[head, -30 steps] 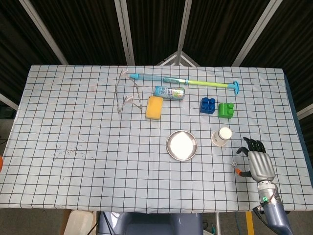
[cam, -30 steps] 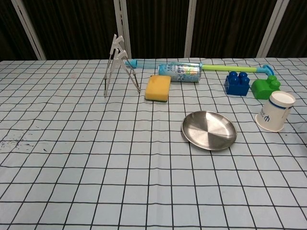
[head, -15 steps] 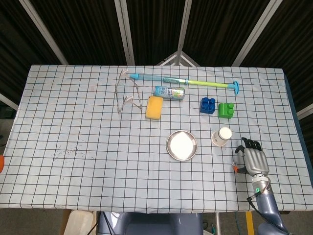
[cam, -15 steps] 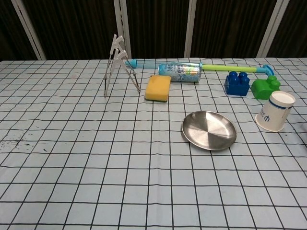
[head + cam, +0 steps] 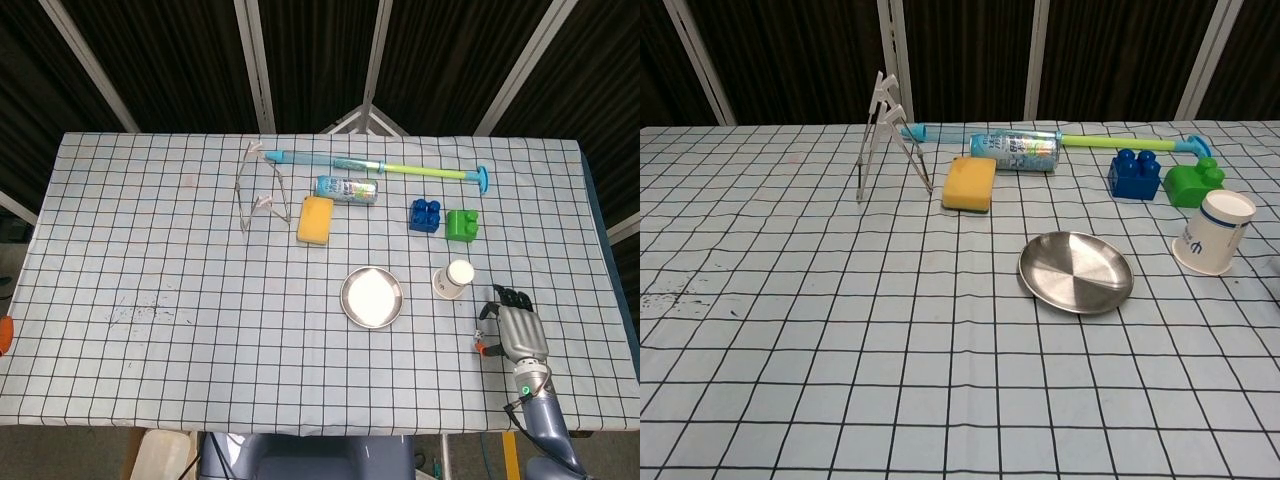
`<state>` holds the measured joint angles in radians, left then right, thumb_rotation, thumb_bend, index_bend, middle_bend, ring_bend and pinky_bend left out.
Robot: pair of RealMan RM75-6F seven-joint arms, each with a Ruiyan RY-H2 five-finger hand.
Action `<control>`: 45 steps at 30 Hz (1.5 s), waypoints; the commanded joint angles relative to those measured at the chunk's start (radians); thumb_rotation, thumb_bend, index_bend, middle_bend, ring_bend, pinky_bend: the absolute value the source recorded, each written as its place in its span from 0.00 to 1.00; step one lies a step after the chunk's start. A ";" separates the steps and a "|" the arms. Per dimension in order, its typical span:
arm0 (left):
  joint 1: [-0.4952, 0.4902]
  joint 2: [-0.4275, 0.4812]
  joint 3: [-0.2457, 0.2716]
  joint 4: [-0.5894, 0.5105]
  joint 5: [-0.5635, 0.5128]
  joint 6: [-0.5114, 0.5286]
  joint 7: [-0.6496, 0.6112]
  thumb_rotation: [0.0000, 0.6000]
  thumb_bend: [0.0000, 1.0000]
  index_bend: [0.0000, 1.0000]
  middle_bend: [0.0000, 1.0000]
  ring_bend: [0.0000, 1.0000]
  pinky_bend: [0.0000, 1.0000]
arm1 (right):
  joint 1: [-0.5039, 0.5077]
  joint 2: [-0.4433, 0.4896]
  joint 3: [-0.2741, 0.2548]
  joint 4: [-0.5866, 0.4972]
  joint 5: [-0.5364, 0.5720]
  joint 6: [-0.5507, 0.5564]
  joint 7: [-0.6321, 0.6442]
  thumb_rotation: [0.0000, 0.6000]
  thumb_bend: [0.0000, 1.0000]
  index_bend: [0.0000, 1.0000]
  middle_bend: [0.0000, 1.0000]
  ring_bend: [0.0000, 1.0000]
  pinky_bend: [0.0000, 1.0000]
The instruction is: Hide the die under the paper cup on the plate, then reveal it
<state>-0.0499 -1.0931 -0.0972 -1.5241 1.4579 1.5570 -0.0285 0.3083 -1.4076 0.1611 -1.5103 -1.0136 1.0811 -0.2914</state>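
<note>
A white paper cup (image 5: 453,279) stands upside down on the checked cloth, right of the round metal plate (image 5: 372,297). The chest view shows the same cup (image 5: 1213,233) and the bare plate (image 5: 1075,271). My right hand (image 5: 517,331) lies low near the table's front right, just in front of and to the right of the cup. Its fingers are stretched away from me and spread, and I see nothing in them. A tiny pale speck (image 5: 482,312) at the hand's left edge may be the die; it is too small to be sure. My left hand shows only as an orange thumb tip at the head view's left edge.
At the back lie a yellow sponge (image 5: 315,219), a can on its side (image 5: 346,187), a long blue-green stick (image 5: 380,166), a wire stand (image 5: 262,195), and blue (image 5: 425,215) and green (image 5: 461,224) blocks. The orange tip of my left thumb shows at the left edge.
My right hand has sunk toward the table and crept slightly forward toward the cup. The cup, the plate and the other objects have not moved.
</note>
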 commanded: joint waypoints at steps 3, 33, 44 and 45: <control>-0.001 0.000 -0.001 0.000 -0.002 -0.001 0.001 1.00 0.70 0.21 0.00 0.00 0.12 | 0.006 -0.008 -0.002 0.013 0.010 -0.004 -0.003 1.00 0.19 0.48 0.11 0.08 0.00; -0.009 -0.010 0.000 -0.003 -0.009 -0.012 0.036 1.00 0.70 0.22 0.00 0.00 0.12 | 0.017 -0.034 -0.019 0.082 0.021 -0.031 0.043 1.00 0.29 0.53 0.12 0.09 0.00; -0.009 -0.011 0.000 -0.004 -0.011 -0.012 0.040 1.00 0.70 0.22 0.00 0.00 0.12 | 0.020 -0.037 -0.021 0.089 0.019 -0.034 0.049 1.00 0.33 0.55 0.13 0.09 0.00; -0.009 -0.011 0.000 -0.004 -0.011 -0.012 0.041 1.00 0.70 0.22 0.00 0.00 0.12 | 0.020 -0.038 -0.022 0.089 0.019 -0.035 0.049 1.00 0.33 0.55 0.13 0.09 0.00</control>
<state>-0.0593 -1.1036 -0.0972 -1.5283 1.4470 1.5453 0.0128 0.3284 -1.4450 0.1396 -1.4212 -0.9945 1.0470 -0.2421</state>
